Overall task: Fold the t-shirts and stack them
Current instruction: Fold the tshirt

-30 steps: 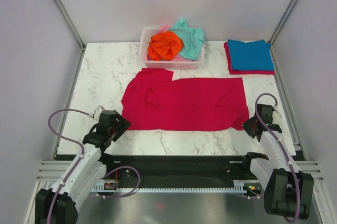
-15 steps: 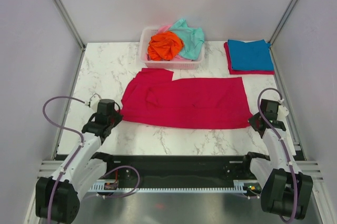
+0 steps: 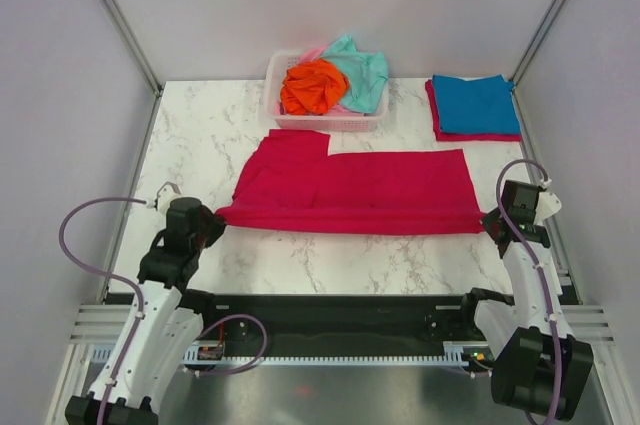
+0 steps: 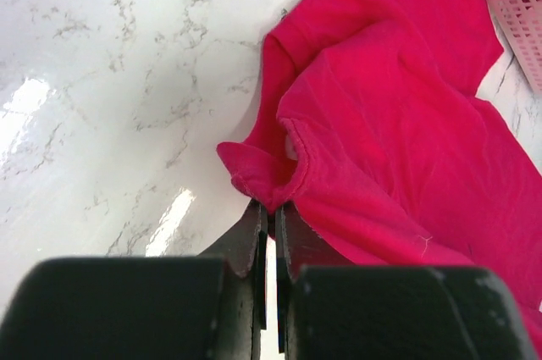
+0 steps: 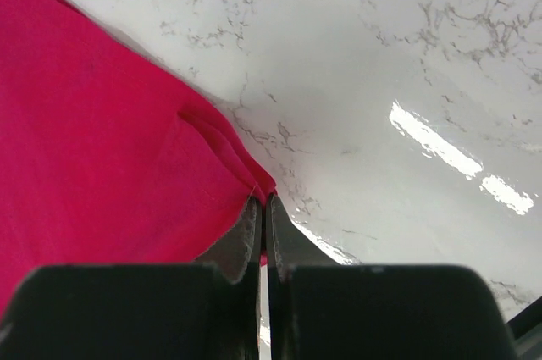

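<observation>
Pinching the near left corner of the crimson shirt (image 3: 350,190), the left end effector (image 3: 214,215) has its jaws closed to a sliver. A fold of hem is caught between the tips. Its wrist view shows the cloth bunched right at the tips, the neck opening just beyond them, and a shadow on the marble under the gripped corner. The right end effector (image 3: 483,222) is likewise closed tight on the near right corner, with a thin doubled edge of cloth running into its tips.

Between the two, the shirt lies spread across the bench (image 3: 200,135). Its near edge forms an almost straight line from one end effector to the other. Its far edge steps further away on the left end effector's side, where the sleeve sits.

Outward of the left end effector, bare marble runs to the bench's left edge. Behind both end effectors, a bare strip reaches the near edge. Outward of the right end effector there is only a narrow strip of marble before the right edge and the side wall.

Ahead of the left end effector and toward the middle, a basket (image 3: 320,122) stands just beside the sleeve. It holds a crumpled orange shirt (image 3: 312,87) and a teal shirt (image 3: 362,73). Straight ahead of the right end effector, at the far right corner, a folded blue shirt (image 3: 475,103) lies on a folded red shirt (image 3: 480,136). A band of bare marble separates this stack from the crimson shirt.
</observation>
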Motion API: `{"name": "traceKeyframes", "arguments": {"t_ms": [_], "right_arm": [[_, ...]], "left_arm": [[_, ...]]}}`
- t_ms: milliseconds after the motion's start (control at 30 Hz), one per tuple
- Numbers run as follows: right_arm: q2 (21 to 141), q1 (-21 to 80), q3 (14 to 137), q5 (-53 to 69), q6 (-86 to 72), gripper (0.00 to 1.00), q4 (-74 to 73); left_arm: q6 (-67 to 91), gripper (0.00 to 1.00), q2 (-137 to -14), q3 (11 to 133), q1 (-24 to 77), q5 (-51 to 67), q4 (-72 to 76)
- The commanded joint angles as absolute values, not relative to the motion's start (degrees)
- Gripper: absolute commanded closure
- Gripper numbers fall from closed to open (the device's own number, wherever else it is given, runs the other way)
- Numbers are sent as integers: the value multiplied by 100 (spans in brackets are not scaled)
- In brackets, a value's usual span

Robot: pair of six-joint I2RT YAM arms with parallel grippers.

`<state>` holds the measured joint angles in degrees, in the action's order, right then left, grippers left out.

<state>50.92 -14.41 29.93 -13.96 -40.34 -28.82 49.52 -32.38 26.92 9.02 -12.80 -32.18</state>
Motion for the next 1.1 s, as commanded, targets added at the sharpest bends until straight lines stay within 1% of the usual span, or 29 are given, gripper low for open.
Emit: {"name": "traceKeyframes", "arguments": {"t_ms": [0,100,167,200,233,300,333,400,433,467,500,533,600,667,700,767,800,833,900,933,967,1000,1033,1067], "right_arm": [[4940,-1573,3067,-1872,-4236,95,-3154],[4817,-1600,3102,-1802,-4403,91,-3418],[4711,-1661,3111,-1680,-4780,89,-3594],[4598,-1670,3077,-1583,-4912,76,-3595],[4562,-1670,3067,-1434,-5087,67,-3586],[4527,-1722,3120,-1380,-5185,54,-3752],[4509,-1749,3138,-1389,-5203,52,-3814],[4369,-1880,3146,-1389,-5212,39,-3981],[4316,-1950,3155,-1363,-5195,34,-3999],[4263,-2082,3181,-1301,-5177,30,-4069],[4202,-2144,3269,-1257,-5159,21,-4087],[4219,-2197,3348,-1187,-5107,17,-4096],[4350,-2259,3733,-1108,-4949,11,-4183],[4447,-2259,4041,-1038,-4765,8,-4245],[4456,-2250,4287,-924,-4685,6,-4245],[4447,-2250,4455,-670,-4431,5,-4045],[4421,-2250,4491,-216,-4343,6,-3886],[4430,-2259,4474,-20,-4194,6,-3711],[4665,-2250,4395,691,-3974,6,-3078],[4858,-2241,4403,1295,-3773,7,-2920],[5087,-2180,4464,1475,-3605,7,-2744],[5567,-2136,4656,1581,-3464,7,-2725],[5772,-2101,4763,1643,-3158,7,-2725],[5975,-2057,4851,1687,-3051,7,-2716]], "left_arm": [[5018,98,-2857,3058,800,-1520,-3900],[5290,98,-2628,3137,826,-1381,-4139],[5545,98,-2549,3138,826,-1152,-4341],[5659,98,-2523,3120,826,-1030,-4420],[5825,94,-2505,3111,826,-967,-4560],[5923,88,-2348,3207,835,-870,-4736],[6054,82,-2268,3278,835,-879,-4868],[6134,74,-2022,3462,835,-879,-5290],[6274,67,-1926,3506,835,-853,-5456],[6310,64,-1847,3576,835,-818,-5676],[6328,61,-1759,3612,835,-722,-5773],[6302,55,-1619,3656,835,-677,-5844],[6171,50,-1512,3910,826,-703,-5950],[5916,41,-1503,4269,835,-843,-5959],[5828,39,-1529,4367,835,-1009,-5855],[5424,37,-1730,4464,835,-994,-5443],[5275,37,-1853,4447,835,-793,-4840],[5039,39,-1985,4439,835,-678,-4503],[4730,39,-2660,4456,835,-510,-3879],[4415,39,-2959,4491,835,-518,-3380],[4221,39,-3353,4639,826,-536,-3114],[4001,39,-4114,4762,826,-545,-2876],[3529,38,-4609,4894,826,-493,-2317],[3272,38,-5049,5226,817,-405,-2077]]}}
